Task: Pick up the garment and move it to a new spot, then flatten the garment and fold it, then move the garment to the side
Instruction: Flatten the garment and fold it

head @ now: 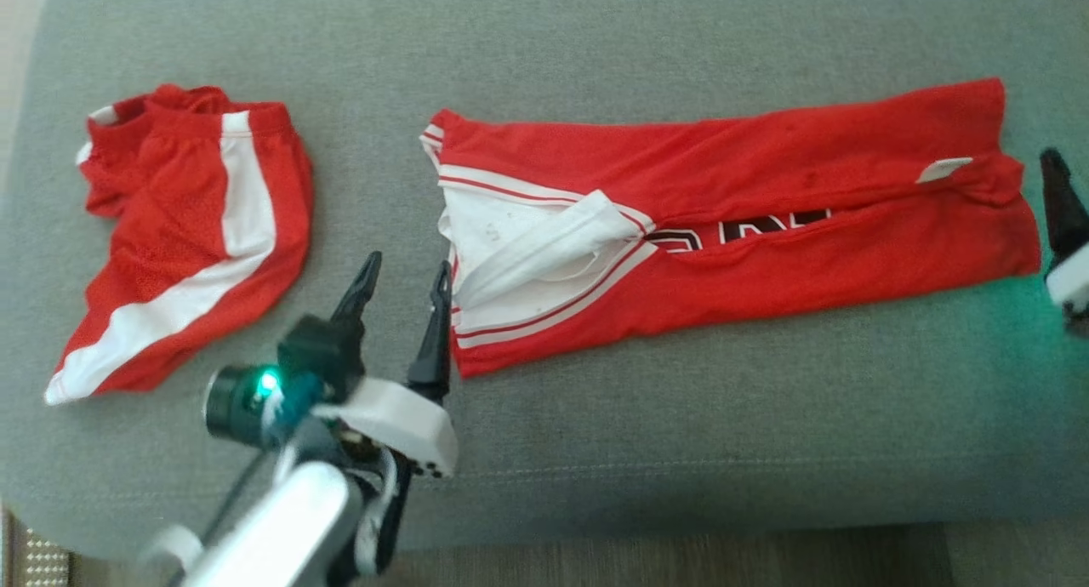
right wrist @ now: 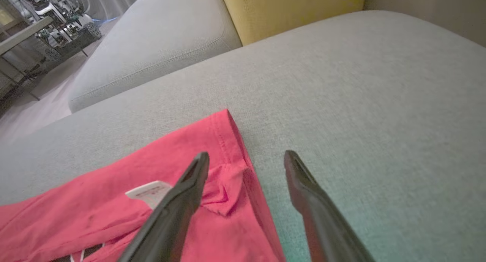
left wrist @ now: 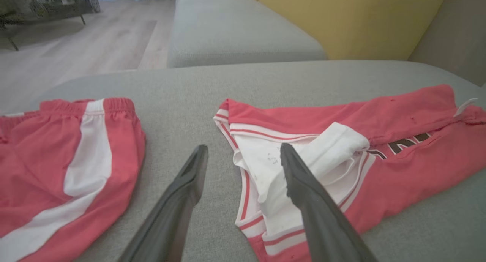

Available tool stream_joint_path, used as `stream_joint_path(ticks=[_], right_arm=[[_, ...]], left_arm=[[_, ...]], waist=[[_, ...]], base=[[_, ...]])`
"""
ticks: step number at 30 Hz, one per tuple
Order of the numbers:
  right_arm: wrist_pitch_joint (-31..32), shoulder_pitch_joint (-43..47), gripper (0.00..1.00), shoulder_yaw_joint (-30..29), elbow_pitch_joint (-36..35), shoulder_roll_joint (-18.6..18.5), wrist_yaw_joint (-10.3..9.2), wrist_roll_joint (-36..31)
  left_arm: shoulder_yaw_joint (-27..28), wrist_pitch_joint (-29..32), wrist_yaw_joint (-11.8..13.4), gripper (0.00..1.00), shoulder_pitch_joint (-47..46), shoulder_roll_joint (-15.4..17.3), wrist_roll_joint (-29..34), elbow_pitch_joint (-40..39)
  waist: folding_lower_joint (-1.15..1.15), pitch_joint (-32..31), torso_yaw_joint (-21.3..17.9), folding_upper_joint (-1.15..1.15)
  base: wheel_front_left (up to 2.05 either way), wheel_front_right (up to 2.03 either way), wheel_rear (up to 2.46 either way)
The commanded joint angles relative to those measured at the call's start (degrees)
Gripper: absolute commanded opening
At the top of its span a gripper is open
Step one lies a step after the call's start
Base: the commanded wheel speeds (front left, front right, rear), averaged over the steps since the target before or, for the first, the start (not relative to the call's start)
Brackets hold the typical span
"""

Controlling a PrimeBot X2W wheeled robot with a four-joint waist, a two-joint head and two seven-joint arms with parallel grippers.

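Shorts (head: 183, 238) lie leftmost on the grey cushion (head: 595, 59); left gripper (head: 407, 265) hangs spread wide and empty at the white-trimmed end of the folded red jersey (head: 766, 221), which lies mid-cushion; right gripper (right wrist: 246, 155) gapes empty astride its far hem

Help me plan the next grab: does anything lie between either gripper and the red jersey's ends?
Nothing visible does. The left gripper stands open right at the red jersey's white collar end, and the right gripper stands open at its other end. The red shorts lie apart on the grey cushion, beyond the left gripper.
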Motion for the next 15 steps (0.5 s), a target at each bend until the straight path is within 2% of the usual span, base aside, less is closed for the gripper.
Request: stream_joint_path(ticks=[1, 5, 9, 15], right_arm=[[-2.0, 1.2, 1.0, -0.7, -0.5, 0.0, -0.01, -1.1], [-4.0, 1.0, 1.0, -3.6, 2.9, 0.9, -0.01, -3.5], [-3.4, -1.7, 1.0, -6.1, 8.2, 0.9, -0.01, -6.6], [-1.1, -7.2, 1.0, -8.0, 17.6, 0.4, -0.01, -12.1]], left_arm=[[2.2, -2.2, 1.6, 1.0, -0.5, -0.1, 1.8, -1.7], [0.9, -5.8, 5.1, 1.0, 0.7, -2.3, 5.6, -1.4], [-1.3, -7.4, 7.9, 1.0, 1.4, -4.5, 10.0, -0.1], [-3.5, -8.1, 9.0, 1.0, 2.0, -7.3, 13.1, 1.3]], waist=[[0.0, -0.5, 0.9, 0.0], [0.0, -0.6, 2.8, 0.0], [0.0, -0.4, 4.7, 0.0], [0.0, 0.0, 6.9, 0.0]], base=[[0.0, 0.0, 0.0], [0.0, 0.0, 0.0], [0.0, 0.0, 0.0], [0.0, 0.0, 0.0]])
